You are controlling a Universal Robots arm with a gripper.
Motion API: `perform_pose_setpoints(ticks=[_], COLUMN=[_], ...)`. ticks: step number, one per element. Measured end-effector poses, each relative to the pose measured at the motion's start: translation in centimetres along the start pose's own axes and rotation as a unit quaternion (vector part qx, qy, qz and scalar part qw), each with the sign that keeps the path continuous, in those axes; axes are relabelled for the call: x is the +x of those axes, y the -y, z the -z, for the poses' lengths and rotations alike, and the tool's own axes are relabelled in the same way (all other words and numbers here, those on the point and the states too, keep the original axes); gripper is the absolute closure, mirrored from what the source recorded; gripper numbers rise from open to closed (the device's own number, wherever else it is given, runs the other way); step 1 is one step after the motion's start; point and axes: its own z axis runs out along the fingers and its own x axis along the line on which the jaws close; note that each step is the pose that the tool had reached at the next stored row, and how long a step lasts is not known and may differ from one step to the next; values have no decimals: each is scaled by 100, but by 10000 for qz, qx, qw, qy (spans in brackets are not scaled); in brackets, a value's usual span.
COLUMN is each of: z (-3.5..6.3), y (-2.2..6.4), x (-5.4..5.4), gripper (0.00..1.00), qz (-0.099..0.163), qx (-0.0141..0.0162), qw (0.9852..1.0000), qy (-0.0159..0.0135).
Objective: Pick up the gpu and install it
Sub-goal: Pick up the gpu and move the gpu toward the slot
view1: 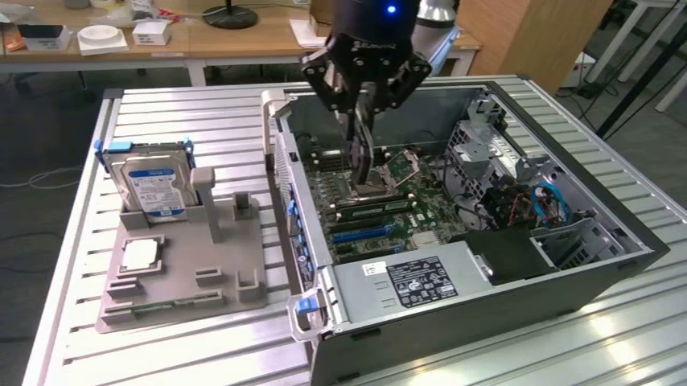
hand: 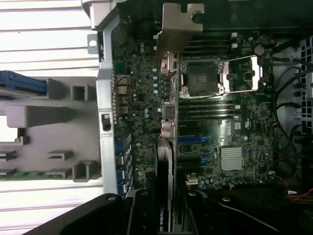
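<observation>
The gpu (view1: 361, 157), a thin dark card, hangs edge-down from my gripper (view1: 361, 112) over the open computer case (view1: 601, 273). The gripper is shut on the card's upper edge. The card's lower end is well above the motherboard (view1: 376, 217), near the CPU socket and beyond the blue expansion slots (view1: 359, 233). In the wrist view the gpu (hand: 165, 147) runs edge-on away from the gripper (hand: 164, 213), and its metal end bracket (hand: 177, 29) is at the far end, by the case's rear wall. The CPU socket (hand: 203, 78) lies just beside the card.
A grey parts holder (view1: 183, 273) stands on the slatted metal table at the exterior view's left. It carries a silver hard drive (view1: 156, 189) and a small CPU chip (view1: 140, 256). The power supply (view1: 419, 281) fills the case's near end, with cables and drive bays (view1: 532, 201) to the right.
</observation>
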Motion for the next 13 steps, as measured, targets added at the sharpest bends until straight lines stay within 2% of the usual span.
perform_pose_setpoints(ticks=[13], z=[-26], y=[-42], x=[-590], gripper=[74], qz=[2], qx=[-1], qw=[10000], qy=[0])
